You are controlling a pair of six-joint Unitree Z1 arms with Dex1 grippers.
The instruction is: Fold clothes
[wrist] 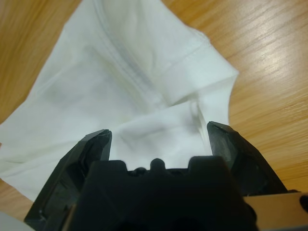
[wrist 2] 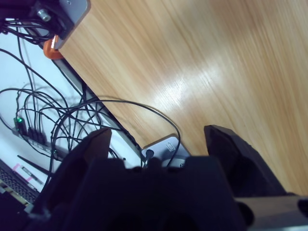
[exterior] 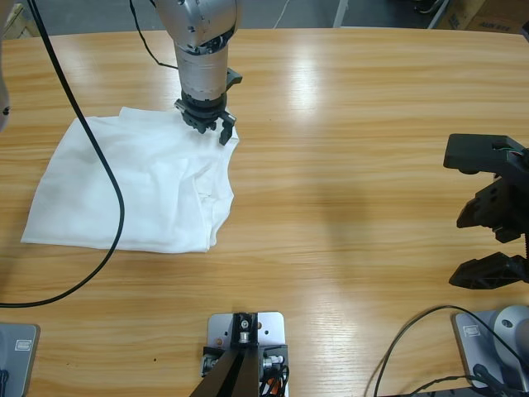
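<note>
The clothes are one white T-shirt (exterior: pixel 140 186), lying partly folded and rumpled on the left half of the wooden table (exterior: pixel 355 149). My left gripper (exterior: pixel 207 124) comes down from the top onto the shirt's far right corner. In the left wrist view its black jaws stand open (wrist: pixel 159 132), with the white cloth (wrist: pixel 134 86) and a stitched hem spread between and beyond them. My right gripper (exterior: pixel 486 244) hovers open at the table's right edge, far from the shirt. The right wrist view shows bare wood, a grey metal base plate and black cables between the right gripper's jaws (wrist 2: pixel 156 132).
A black cable (exterior: pixel 116 207) runs down from the top left across the shirt's left part to the left edge. More cables (exterior: pixel 405 347) lie at the bottom right. Past the table's edge (wrist 2: pixel 96 103), the right wrist view shows tangled cables and an orange clamp (wrist 2: pixel 50 50).
</note>
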